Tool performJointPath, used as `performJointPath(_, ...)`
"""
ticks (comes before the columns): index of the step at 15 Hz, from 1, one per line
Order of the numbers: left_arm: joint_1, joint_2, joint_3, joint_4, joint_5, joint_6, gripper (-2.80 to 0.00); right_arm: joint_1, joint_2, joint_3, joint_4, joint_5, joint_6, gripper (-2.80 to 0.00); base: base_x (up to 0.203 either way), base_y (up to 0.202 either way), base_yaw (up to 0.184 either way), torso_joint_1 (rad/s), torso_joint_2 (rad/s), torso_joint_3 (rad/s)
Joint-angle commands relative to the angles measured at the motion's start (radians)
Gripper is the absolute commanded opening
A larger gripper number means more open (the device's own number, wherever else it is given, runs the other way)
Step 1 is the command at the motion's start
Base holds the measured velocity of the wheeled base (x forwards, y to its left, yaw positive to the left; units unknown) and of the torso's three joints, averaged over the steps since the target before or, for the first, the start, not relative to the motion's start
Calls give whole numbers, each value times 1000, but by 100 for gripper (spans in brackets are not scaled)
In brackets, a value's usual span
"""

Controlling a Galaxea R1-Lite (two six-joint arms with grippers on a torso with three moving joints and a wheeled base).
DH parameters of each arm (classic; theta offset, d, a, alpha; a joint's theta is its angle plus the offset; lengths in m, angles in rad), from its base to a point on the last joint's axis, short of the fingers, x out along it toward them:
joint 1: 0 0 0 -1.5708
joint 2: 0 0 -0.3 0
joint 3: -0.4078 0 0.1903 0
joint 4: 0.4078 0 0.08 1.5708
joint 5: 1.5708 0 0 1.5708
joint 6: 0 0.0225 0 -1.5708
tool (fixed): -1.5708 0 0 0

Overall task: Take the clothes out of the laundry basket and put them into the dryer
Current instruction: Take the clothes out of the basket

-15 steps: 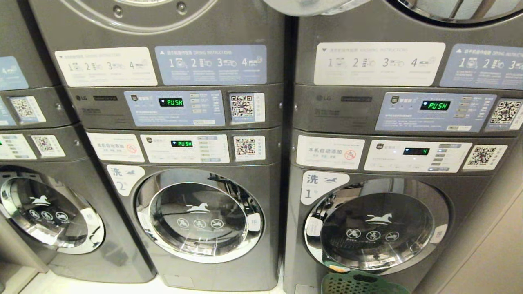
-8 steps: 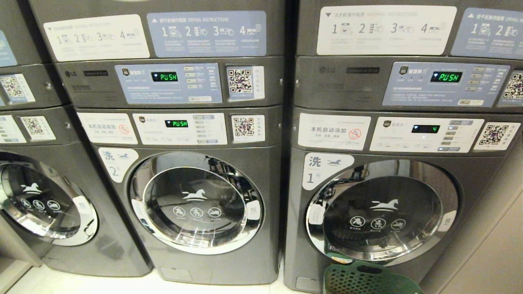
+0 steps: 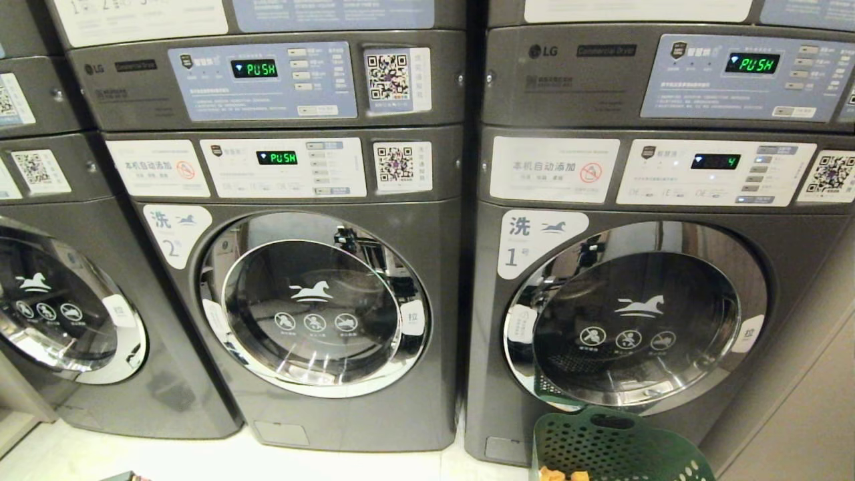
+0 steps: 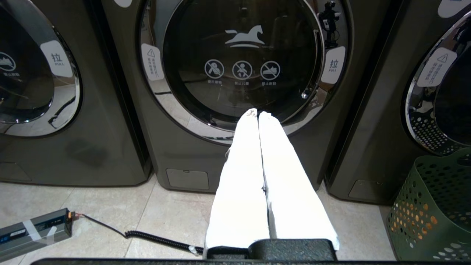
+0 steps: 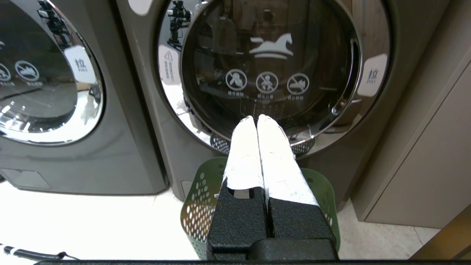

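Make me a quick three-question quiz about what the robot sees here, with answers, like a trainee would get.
1. Multiple choice: where is the green laundry basket? A) before the right-hand machine numbered 1 B) before the machine numbered 2 C) on top of a machine
2. True or false: the door of machine 1 is open.
3. Fill in: the left gripper and right gripper are both ____ and hold nothing.

Key: 1 A; 2 false; 3 shut.
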Motion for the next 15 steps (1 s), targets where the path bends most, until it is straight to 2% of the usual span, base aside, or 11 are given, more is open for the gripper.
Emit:
performJointPath(1,-1,-2,2,0,1,-1,-280,0,0,0,0,0,0,-280,0,0,0,-141,479,333)
performJointPath(9,0,-2,2,0,1,-1,-280,0,0,0,0,0,0,-280,0,0,0,-79,438,351)
performJointPath(15,0,-2,2,1,1,-1,-280,0,0,0,0,0,0,-280,0,0,0,0,18,5)
